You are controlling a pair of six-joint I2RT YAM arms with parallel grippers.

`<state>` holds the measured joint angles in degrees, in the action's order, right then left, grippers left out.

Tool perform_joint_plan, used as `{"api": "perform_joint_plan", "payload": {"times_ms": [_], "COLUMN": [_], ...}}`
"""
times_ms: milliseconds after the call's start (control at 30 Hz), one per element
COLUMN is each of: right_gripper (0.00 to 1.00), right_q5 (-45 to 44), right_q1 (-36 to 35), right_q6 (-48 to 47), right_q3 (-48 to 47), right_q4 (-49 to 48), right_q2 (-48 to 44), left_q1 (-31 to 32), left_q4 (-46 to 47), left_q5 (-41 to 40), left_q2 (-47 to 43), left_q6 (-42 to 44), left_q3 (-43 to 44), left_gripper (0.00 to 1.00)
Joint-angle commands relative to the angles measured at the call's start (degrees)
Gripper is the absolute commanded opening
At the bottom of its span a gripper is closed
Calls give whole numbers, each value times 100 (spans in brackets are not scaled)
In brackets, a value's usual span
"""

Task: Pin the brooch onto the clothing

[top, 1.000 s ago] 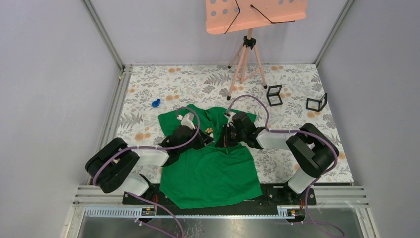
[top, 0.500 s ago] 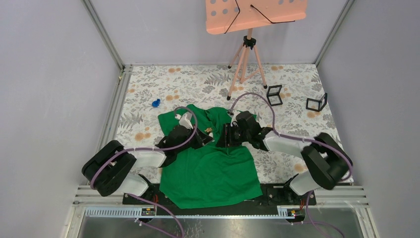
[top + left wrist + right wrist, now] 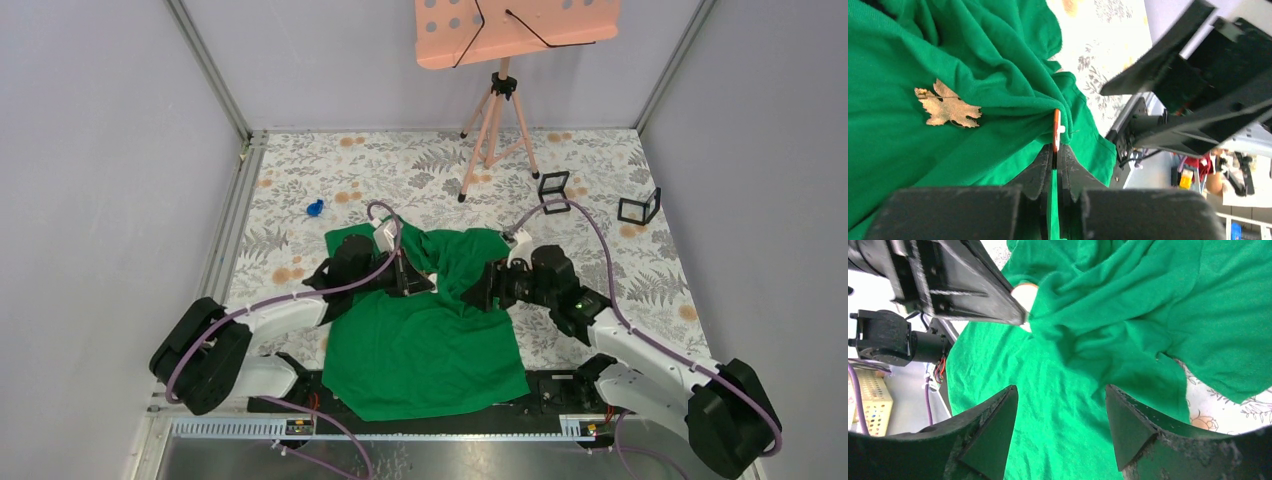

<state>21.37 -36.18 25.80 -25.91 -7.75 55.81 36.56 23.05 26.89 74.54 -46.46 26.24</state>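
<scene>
The clothing, a bright green T-shirt (image 3: 430, 340), lies in front of the arms with its upper part bunched into folds. The brooch, a gold leaf (image 3: 948, 106), sits on the fabric left of my left gripper (image 3: 1057, 150). That gripper (image 3: 427, 286) is shut on a thin orange-and-white piece (image 3: 1056, 131), which is pressed into a raised fold of the shirt. From the right wrist the same piece (image 3: 1024, 292) shows as a small disc at the left fingertips. My right gripper (image 3: 1062, 390) hangs open over flat green fabric, to the right of the left one (image 3: 483, 292), with nothing between its fingers.
A peach music stand on a tripod (image 3: 497, 110) stands at the back. Two small black frames (image 3: 553, 192) (image 3: 639, 207) sit at the back right, and a small blue object (image 3: 315, 208) lies at the back left on the floral cloth (image 3: 600, 160). Walls close in both sides.
My right gripper has opened and drawn back to the right, away from the left gripper. The left gripper has risen slightly, still shut, and the shirt's top has bunched up around it.
</scene>
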Motion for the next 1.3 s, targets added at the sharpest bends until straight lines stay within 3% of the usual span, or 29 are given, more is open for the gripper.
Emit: {"api": "perform_joint_plan", "payload": {"times_ms": [0, 267, 633, 967, 1267], "right_gripper": [72, 71, 68, 58, 51], "right_q5": [766, 1663, 2141, 2510, 2483], "right_q1": [272, 278, 272, 238, 168], "right_q6": [273, 916, 929, 1552, 1736], "right_q3": [542, 908, 684, 620, 386], "right_q4": [-1344, -3056, -3299, -4537, -4714], "right_q2": [-348, -91, 770, 1653, 1983], "left_q1": [-34, -48, -52, -52, -52], "left_q4": [-670, -220, 18, 217, 309], "left_q5": [822, 1425, 1828, 2023, 2099], "left_q2": [-419, -737, -758, -665, -625], "left_q6": [711, 647, 555, 444, 436], "left_q3": [441, 120, 118, 93, 44], "left_gripper": [0, 0, 0, 0, 0]}}
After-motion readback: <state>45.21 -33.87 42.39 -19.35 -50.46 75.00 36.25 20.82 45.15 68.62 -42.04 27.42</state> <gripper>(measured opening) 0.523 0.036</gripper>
